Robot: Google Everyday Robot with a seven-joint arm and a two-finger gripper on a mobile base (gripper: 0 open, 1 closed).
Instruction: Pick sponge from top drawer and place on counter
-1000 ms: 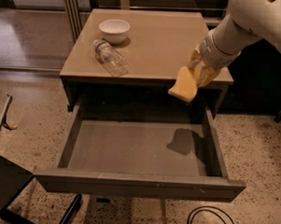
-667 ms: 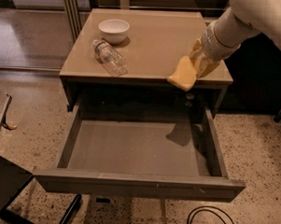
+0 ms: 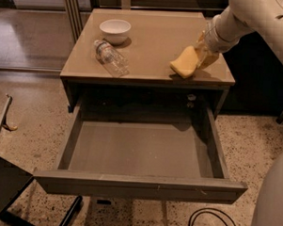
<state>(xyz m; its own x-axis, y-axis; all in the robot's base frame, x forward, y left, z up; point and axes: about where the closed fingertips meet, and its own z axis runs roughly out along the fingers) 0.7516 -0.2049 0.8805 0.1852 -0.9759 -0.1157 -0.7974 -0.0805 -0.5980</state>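
The pale yellow sponge (image 3: 183, 62) is held tilted just above the front right part of the tan counter (image 3: 154, 40), with its lower edge close to the surface. My gripper (image 3: 199, 55) is shut on the sponge from its right side, and the white arm reaches in from the upper right. The top drawer (image 3: 139, 155) stands pulled fully out below the counter, and its grey bottom is bare.
A white bowl (image 3: 115, 30) sits at the back left of the counter. A clear plastic bottle (image 3: 110, 57) lies on its side in front of it. A black cable (image 3: 212, 221) lies on the speckled floor at the lower right. A dark chair (image 3: 6, 184) stands at the lower left.
My gripper has carried the sponge back from over the drawer's right rear to over the counter's front right part.
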